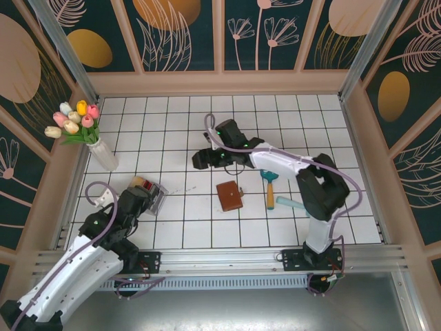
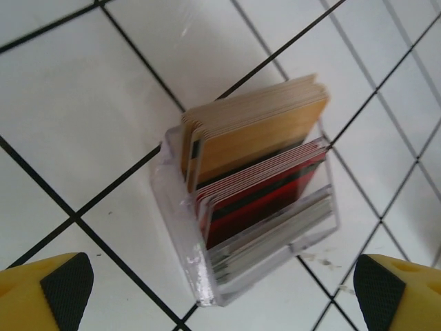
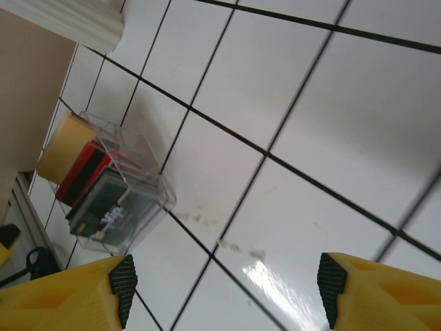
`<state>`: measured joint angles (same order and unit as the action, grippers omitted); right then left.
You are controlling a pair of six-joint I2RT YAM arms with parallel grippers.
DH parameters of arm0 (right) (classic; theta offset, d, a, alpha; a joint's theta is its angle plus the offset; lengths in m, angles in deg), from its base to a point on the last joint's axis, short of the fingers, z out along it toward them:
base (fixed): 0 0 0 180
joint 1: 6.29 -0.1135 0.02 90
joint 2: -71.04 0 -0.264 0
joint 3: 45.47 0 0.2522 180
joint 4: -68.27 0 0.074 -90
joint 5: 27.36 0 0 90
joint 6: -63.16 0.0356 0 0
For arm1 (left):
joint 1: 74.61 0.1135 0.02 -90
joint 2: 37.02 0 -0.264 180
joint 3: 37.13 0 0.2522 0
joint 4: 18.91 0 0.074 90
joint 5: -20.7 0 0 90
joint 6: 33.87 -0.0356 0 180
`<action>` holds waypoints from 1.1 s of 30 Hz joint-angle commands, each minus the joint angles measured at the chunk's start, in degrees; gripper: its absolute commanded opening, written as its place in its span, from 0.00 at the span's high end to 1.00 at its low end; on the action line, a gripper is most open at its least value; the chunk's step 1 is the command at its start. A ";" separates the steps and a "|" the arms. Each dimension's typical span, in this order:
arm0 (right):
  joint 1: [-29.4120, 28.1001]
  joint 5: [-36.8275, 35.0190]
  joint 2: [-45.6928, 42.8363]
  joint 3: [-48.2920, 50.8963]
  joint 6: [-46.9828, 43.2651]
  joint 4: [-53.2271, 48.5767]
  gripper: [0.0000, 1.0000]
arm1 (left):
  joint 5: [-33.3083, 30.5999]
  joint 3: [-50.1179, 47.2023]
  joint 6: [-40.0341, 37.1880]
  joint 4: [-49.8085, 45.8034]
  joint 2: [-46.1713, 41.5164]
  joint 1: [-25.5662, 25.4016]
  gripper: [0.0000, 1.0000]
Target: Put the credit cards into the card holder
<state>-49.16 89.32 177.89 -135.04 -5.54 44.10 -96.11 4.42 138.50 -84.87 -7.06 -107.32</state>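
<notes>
The credit cards (image 2: 265, 176) stand on edge in a clear plastic box (image 2: 176, 227): a tan stack behind, red ones in the middle, grey ones in front. My left gripper (image 2: 222, 293) hangs open just above the box, its pads wide on either side and touching nothing. From above, the box (image 1: 154, 197) sits at the left, under the left gripper (image 1: 140, 200). A brown leather wallet lies shut near the middle of the table. My right gripper (image 1: 202, 160) hovers open beyond the wallet, and in its wrist view the right gripper (image 3: 227, 289) holds nothing above bare tiles.
A white vase of tulips (image 1: 102, 153) stands at the left wall. A pale teal tool and a teal-tipped tool (image 1: 286, 202) lie right of the wallet. Wooden walls surround the tiled table (image 1: 179, 124). The card box (image 3: 117, 186) shows left in the right wrist view.
</notes>
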 commanded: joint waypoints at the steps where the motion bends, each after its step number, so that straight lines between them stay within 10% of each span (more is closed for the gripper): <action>1: -0.41 3.24 4.78 -6.61 -1.58 -1.08 0.27 | 3.60 -3.39 1.37 9.18 2.45 1.47 0.02; 23: 1.48 8.66 10.53 -4.17 -0.25 3.41 0.27 | 16.17 -9.51 -19.23 44.36 17.05 12.22 0.01; 33: 0.62 8.74 22.11 -19.57 2.15 -1.47 0.51 | 20.77 -4.05 -27.11 52.22 29.43 13.89 0.01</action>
<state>-47.93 98.26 197.52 -149.68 -4.08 44.77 -78.21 -2.16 115.37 -39.21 21.00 -94.25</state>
